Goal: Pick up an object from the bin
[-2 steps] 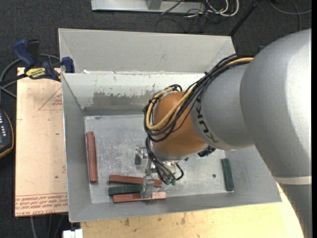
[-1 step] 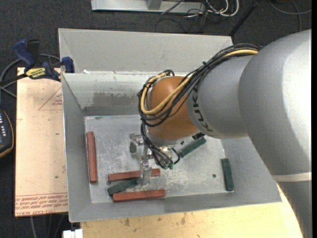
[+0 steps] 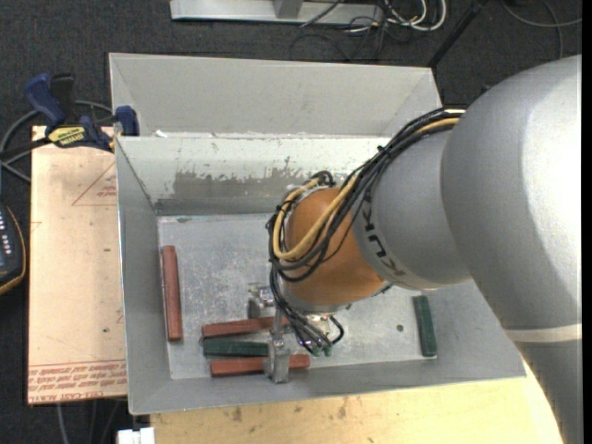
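Camera view: the gripper point(image 3: 277, 363) hangs low at 6 o'clock of the grey metal bin point(image 3: 139, 248), over the right end of a red-brown flat stick point(image 3: 242, 367) that lies crosswise near the front wall. Whether the gripper is spread or pinching cannot be told. Just beyond that stick, toward 12 o'clock, lie a dark green stick point(image 3: 236, 348) and a second red-brown stick point(image 3: 231, 328), roughly parallel to it. Farther out, a third red-brown stick point(image 3: 171, 294) lies lengthwise at 9 o'clock, and a second dark green stick point(image 3: 425, 326) lies at 3 o'clock.
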Tool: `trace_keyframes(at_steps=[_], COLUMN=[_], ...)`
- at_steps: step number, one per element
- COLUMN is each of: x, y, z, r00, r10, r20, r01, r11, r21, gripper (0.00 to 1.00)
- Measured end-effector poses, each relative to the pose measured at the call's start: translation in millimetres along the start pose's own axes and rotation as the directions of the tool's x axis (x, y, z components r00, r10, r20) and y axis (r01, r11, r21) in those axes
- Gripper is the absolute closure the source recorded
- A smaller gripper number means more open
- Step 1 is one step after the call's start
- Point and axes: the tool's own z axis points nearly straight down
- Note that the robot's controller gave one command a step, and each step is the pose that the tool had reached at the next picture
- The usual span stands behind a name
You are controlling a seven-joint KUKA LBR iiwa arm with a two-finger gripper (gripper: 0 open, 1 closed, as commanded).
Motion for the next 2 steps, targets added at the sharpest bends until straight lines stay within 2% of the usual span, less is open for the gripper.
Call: trace_keyframes(at_steps=[1,2], x=[-0.7,-18.8], y=[0.2,-50.9], z=[-0.4,-134.3], r00=[1.000,0.999], r10=[0.000,-0.035], r20=[-0.002,0.001], r01=[0.000,0.035], r11=[1.000,0.999], r21=[0.000,0.002], gripper=[1.00,1.00])
